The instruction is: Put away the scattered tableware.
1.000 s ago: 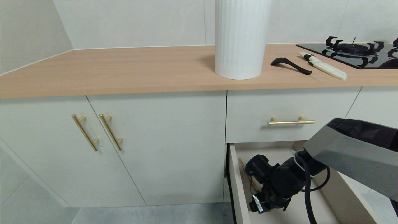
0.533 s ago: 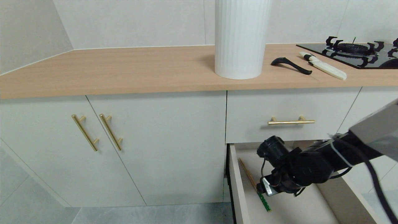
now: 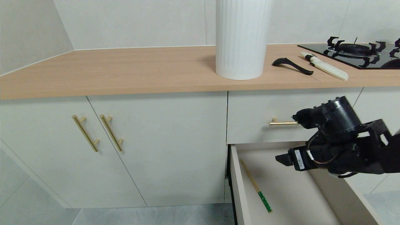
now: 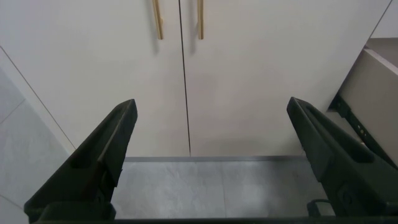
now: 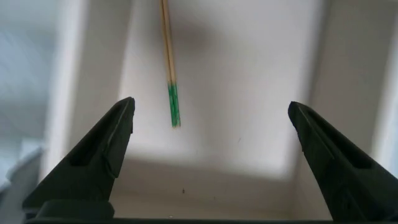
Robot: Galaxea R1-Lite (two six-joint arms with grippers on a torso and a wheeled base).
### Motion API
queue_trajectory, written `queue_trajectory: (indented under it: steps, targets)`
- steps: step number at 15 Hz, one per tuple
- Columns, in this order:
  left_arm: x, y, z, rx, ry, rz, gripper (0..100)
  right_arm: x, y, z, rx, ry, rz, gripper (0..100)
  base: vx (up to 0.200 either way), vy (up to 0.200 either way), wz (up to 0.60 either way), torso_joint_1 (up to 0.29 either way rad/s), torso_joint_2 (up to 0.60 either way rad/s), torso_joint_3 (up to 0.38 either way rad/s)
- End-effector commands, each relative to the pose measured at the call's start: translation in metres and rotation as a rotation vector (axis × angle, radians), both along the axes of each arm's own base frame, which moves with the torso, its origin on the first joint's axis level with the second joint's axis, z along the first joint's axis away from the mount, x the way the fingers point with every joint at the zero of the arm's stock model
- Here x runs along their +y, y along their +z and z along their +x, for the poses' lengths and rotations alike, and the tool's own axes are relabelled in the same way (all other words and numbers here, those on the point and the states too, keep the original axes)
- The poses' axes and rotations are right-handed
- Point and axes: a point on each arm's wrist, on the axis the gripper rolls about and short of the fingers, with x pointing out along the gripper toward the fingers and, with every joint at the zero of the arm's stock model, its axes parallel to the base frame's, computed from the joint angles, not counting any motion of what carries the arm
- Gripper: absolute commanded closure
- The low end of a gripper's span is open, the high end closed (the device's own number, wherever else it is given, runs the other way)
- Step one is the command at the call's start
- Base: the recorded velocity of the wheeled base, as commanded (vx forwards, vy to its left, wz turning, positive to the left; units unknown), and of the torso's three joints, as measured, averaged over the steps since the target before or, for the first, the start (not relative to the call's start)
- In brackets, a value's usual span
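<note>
Open drawer (image 3: 290,190): chopstick (image 3: 255,190) left inside; right tool (image 3: 279,158) lifted clear, empty.

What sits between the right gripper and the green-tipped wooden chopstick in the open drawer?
Nothing: only bare beige drawer floor separates the right gripper from the green-tipped wooden chopstick, in head and right wrist views.

You'll find a thin wooden chopstick with a green patterned end (image 3: 255,190) (image 5: 169,68) lying flat in the open pale drawer (image 3: 237,184), near its left wall, green end toward 5 o'clock. On the wooden counter (image 3: 125,72), a black curved spoon (image 3: 292,65) lies just beside a cream knife with a black band (image 3: 325,69), at its 9 o'clock.
</note>
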Motion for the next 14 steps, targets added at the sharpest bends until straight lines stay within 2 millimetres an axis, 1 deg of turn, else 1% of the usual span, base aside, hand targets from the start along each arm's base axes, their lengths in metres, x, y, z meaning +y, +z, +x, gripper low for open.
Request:
queue_trajectory:
  steps: [1, 2, 4, 8, 13, 14]
  targets:
    - [0.000, 0.000, 0.000, 0.001, 0.001, 0.000, 0, -0.014, 0.033, -0.020, -0.113, -0.005, 0.059, 0, 0.000, 0.000, 0.00, 0.000, 0.00, 0.000]
    - [0.000, 0.000, 0.000, 0.001, 0.000, 0.000, 0, -0.024, 0.045, -0.025, -0.168, -0.012, 0.065, 0, 0.000, 0.000, 0.00, 0.000, 0.00, 0.000]
    - [0.000, 0.000, 0.000, 0.001, 0.000, 0.000, 0, -0.031, 0.051, -0.026, -0.206, -0.032, 0.079, 0, 0.000, 0.000, 0.00, 0.000, 0.00, 0.000]
    - [0.000, 0.000, 0.000, 0.001, 0.000, 0.000, 0, -0.038, 0.054, -0.020, -0.252, -0.056, 0.077, 0, 0.000, 0.000, 0.00, 0.000, 0.00, 0.000]
    - [0.000, 0.000, 0.000, 0.001, 0.000, 0.000, 0, -0.043, 0.052, -0.015, -0.308, -0.066, 0.067, 0, 0.000, 0.000, 0.00, 0.003, -0.01, -0.003]
    - [0.000, 0.000, 0.000, 0.001, 0.001, 0.000, 0, -0.044, 0.052, -0.014, -0.316, -0.068, 0.062, 0, 0.000, 0.000, 0.00, 0.061, -0.25, -0.188]
